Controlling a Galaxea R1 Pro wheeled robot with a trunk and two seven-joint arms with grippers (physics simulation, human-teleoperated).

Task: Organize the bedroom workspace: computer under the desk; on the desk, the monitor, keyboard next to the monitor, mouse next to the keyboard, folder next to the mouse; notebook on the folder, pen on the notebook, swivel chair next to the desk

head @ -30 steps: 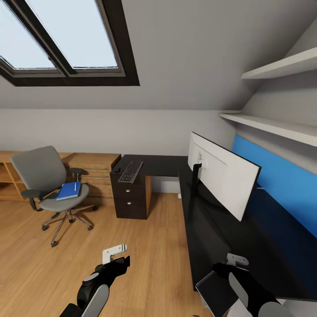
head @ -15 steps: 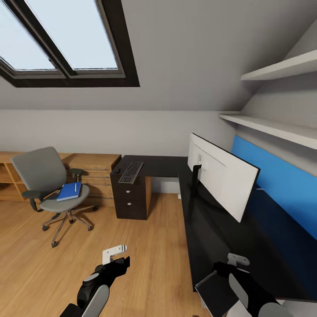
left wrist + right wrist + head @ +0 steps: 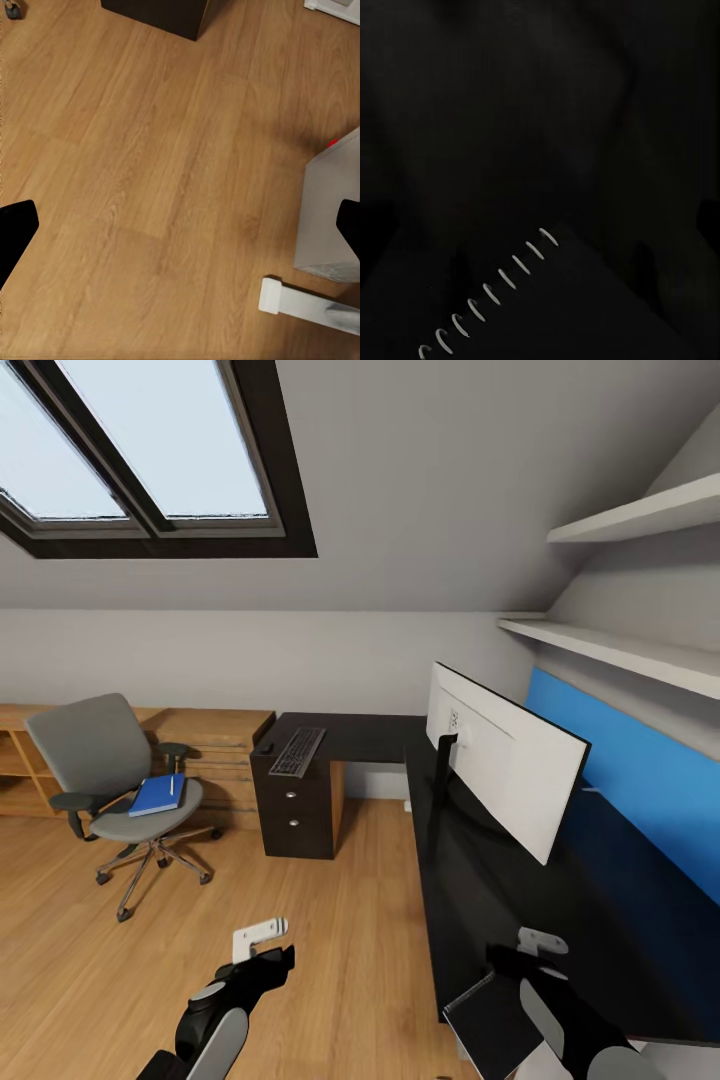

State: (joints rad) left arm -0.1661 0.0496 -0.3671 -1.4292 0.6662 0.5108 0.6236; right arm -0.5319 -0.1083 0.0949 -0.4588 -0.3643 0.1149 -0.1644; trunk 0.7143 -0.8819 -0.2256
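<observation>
1. Folder (image 3: 157, 794) lies on your chair (image 3: 110, 780) seat, pen (image 3: 171, 785) on top, well apart from the counter (image 3: 480, 880).
2. Notebook (image 3: 490, 1020) rests on the counter's near edge under your right end effector (image 3: 540, 950); its spread is unclear.
3. Left end effector (image 3: 262, 942) hangs over floor (image 3: 150, 187), spread wide, empty.

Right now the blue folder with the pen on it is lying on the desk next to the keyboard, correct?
Not quite. The head view shows the blue folder with the pen on it lying on the seat of the swivel chair, not on the desk. The keyboard is on the desk, on the far section above the drawer unit.
</observation>
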